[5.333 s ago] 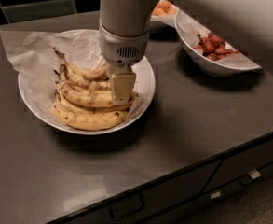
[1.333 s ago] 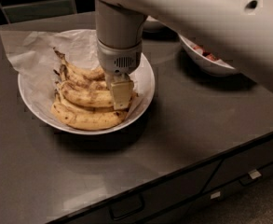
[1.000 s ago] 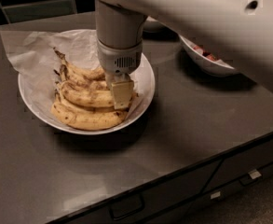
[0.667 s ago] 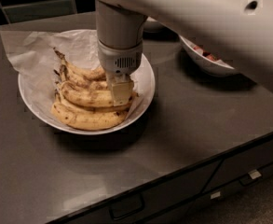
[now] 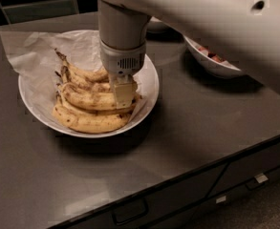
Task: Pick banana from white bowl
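The white bowl (image 5: 152, 82), lined with crumpled white paper (image 5: 32, 51), sits at the left of the dark counter and holds several bananas. The brown-mottled, curved banana (image 5: 84, 99) lies in the middle of the pile, behind a longer, paler one (image 5: 89, 123) at the front. My gripper (image 5: 123, 93) points straight down into the bowl and rests at the right end of the mottled banana, touching the pile. The wrist hides the back bananas' right tips.
A white bowl with red fruit (image 5: 211, 60) stands at the back right, partly under my arm. Another bowl (image 5: 156, 26) shows just behind the wrist. The counter's front edge (image 5: 187, 173) runs diagonally, with drawers (image 5: 130, 211) below it.
Over five seconds my upper arm has swung lower across the right side, covering more of the red fruit bowl. The gripper has stayed at the bananas' right end, and the bananas have not moved.
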{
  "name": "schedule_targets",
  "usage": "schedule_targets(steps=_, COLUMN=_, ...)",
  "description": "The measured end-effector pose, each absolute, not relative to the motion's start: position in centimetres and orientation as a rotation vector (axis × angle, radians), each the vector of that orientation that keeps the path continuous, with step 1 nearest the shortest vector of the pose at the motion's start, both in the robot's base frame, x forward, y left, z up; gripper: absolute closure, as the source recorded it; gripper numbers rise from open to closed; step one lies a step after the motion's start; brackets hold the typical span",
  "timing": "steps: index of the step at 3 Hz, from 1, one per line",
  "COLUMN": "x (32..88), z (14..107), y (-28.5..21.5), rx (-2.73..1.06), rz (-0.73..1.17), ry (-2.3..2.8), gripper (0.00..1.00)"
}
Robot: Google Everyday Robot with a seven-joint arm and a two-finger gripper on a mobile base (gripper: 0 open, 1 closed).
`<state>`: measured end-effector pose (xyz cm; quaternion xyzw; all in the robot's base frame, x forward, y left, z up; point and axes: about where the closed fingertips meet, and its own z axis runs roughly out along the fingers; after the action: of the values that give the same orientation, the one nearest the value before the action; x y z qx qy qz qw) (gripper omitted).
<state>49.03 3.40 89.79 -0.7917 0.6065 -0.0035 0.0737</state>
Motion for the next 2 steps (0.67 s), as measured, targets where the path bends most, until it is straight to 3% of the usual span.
schedule_targets(steps=2, x=49.2, z=91.5, y=3.0, rx=-2.309, rz=-0.009, ry=1.83, gripper=1.0)
